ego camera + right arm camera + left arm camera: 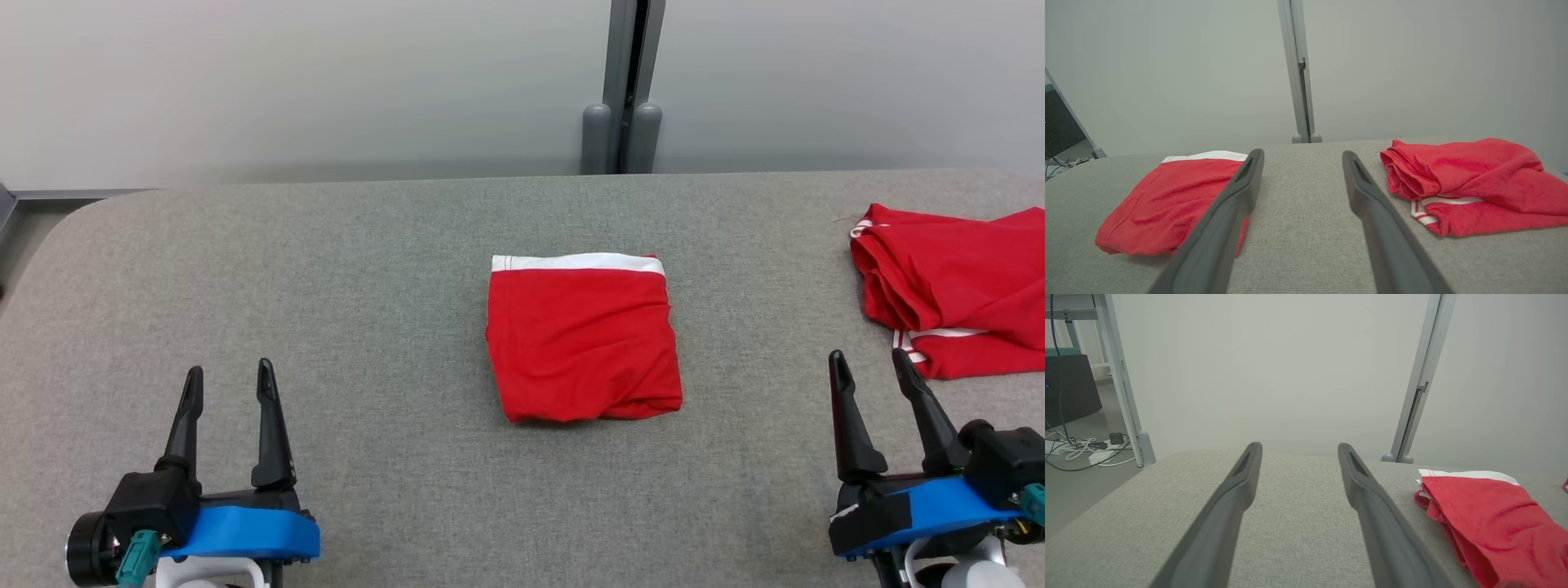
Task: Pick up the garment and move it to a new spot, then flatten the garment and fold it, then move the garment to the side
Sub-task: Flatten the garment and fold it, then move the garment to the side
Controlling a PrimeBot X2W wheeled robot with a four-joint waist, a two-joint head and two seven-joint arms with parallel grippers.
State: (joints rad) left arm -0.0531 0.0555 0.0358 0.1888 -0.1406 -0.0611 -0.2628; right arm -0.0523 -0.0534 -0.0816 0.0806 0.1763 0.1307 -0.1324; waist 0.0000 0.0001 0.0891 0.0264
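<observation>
Surface: grey woven fabric tabletop [326,269], set before a pale wall [286,82].
Garment: square-folded red fabric garment with a white band [581,343], lying mid-table between the two grippers and touching neither.
Other cloth: rumpled red garment with white stripes [955,286], at the table's right edge.
Left gripper [229,369]: fingers spread and empty, near left.
Right gripper [869,356]: fingers spread and empty, just beside the rumpled garment.
</observation>
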